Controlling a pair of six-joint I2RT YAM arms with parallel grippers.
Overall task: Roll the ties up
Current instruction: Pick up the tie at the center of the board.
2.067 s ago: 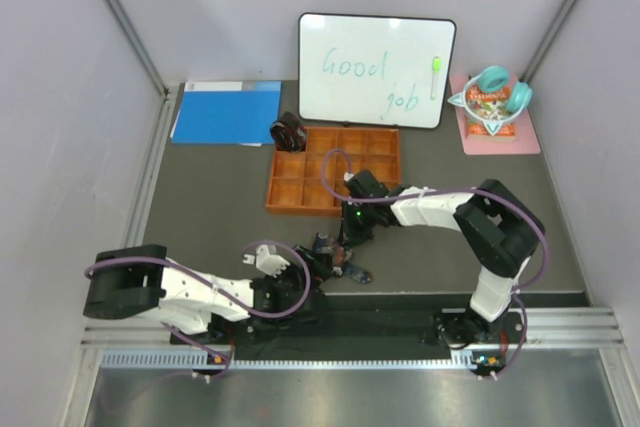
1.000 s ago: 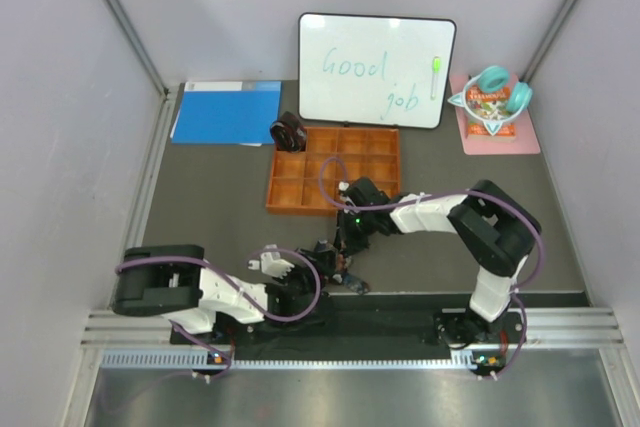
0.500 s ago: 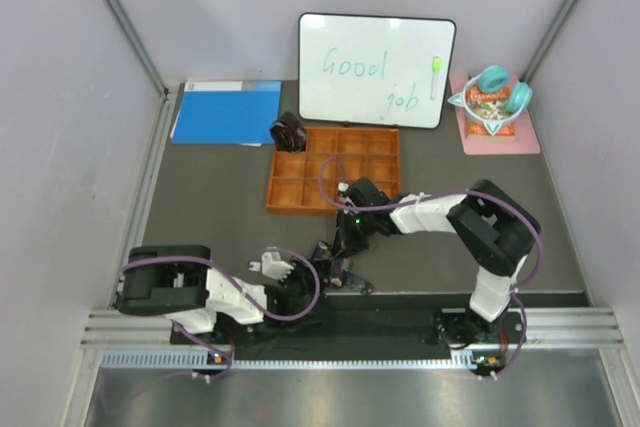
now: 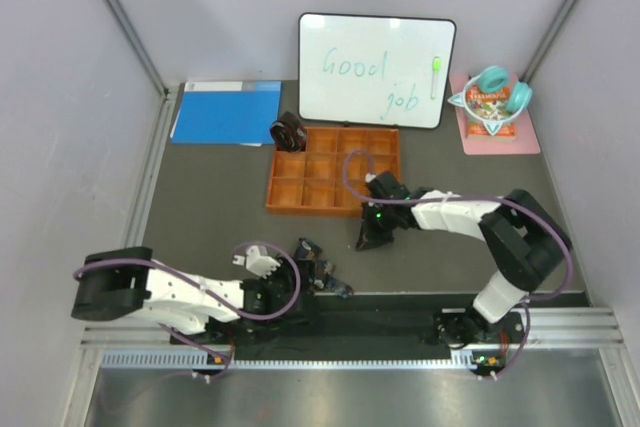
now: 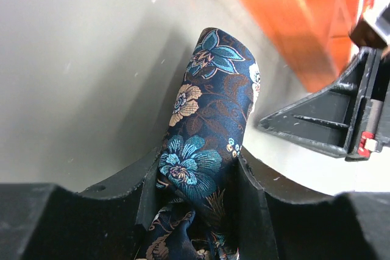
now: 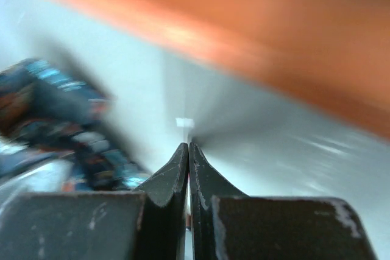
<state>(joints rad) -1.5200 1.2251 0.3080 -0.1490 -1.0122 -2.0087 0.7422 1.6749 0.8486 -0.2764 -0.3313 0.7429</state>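
left gripper [image 5: 198, 172] clamping floral tie [image 5: 207, 108] near table [image 4: 220, 207] front edge, mid-roll. right gripper [image 6: 187, 150] closed, empty. next: probably needs right pinning the loose end.

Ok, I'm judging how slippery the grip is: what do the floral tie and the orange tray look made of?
Floral tie: smooth woven fabric, silk or satin-like polyester, by its soft sheen; which, I cannot tell. Orange tray: probably moulded plastic, matte, from its even colour and thin dividers.
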